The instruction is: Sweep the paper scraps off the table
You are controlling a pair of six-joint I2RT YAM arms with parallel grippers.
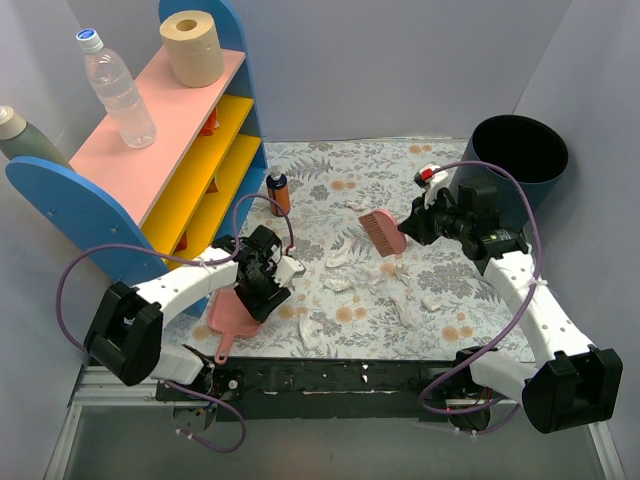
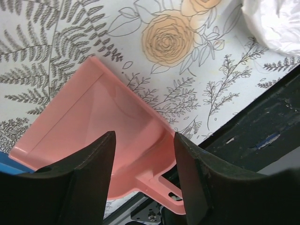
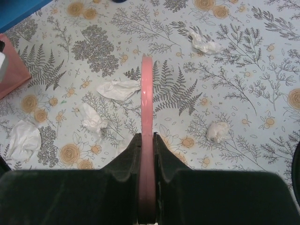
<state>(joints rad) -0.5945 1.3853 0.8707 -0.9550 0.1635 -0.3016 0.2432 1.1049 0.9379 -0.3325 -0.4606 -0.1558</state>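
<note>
Several white paper scraps (image 1: 337, 258) lie across the middle of the fern-printed table (image 1: 330, 165), and more show in the right wrist view (image 3: 119, 89). My right gripper (image 1: 415, 225) is shut on the handle of a pink brush (image 1: 383, 232), bristles tilted sideways, well above the cloth; in its wrist view the gripper (image 3: 146, 138) clamps the brush (image 3: 146, 93) edge-on. My left gripper (image 1: 262, 290) is open above the pink dustpan (image 1: 232, 318) at the near left. In its wrist view the gripper (image 2: 144, 140) straddles the dustpan (image 2: 93, 126) near its handle. One scrap (image 2: 276, 23) lies beyond it.
A blue-pink-yellow shelf (image 1: 170, 130) stands at the left with a water bottle (image 1: 118, 90) and a beige paper roll (image 1: 192, 48) on top. A small orange bottle (image 1: 278, 192) stands beside it. A black bin (image 1: 520, 160) stands at the far right.
</note>
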